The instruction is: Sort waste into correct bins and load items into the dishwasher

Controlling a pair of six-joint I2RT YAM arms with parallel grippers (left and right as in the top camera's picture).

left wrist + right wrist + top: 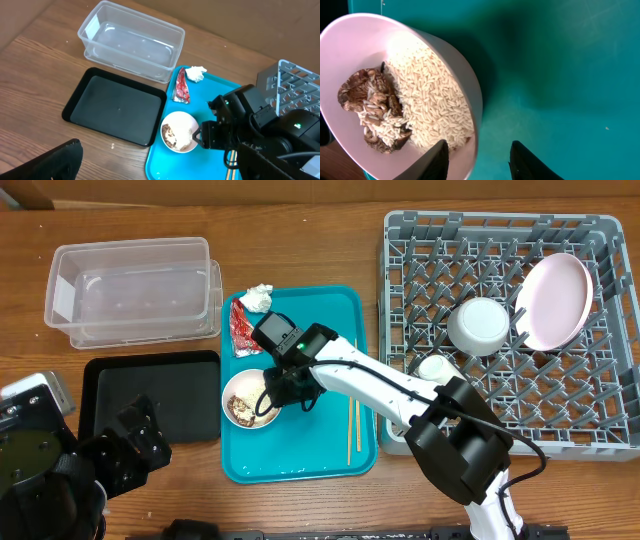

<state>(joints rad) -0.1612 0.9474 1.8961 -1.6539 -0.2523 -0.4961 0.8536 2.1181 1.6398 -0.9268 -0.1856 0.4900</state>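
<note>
The small pinkish bowl point(243, 398) holds white rice and brown scraps point(420, 110) and stands on the teal tray. My right gripper point(480, 162) is closing and straddles the bowl's rim point(472, 95), one finger inside and one outside. The red foil wrapper point(242, 328) and white tissue point(257, 298) lie at the tray's far left. The chopsticks point(352, 430) lie on its right side. My left gripper point(135, 438) hovers open and empty over the black tray's point(180, 370) near edge. The clear tub point(135, 290) is empty.
The grey dish rack point(600, 420) at right holds the pink plate point(555, 300) on edge, the white bowl point(478, 325) and the small white cup point(432, 367). The teal tray point(300, 465) lies between the black tray and the rack. My right arm crosses it.
</note>
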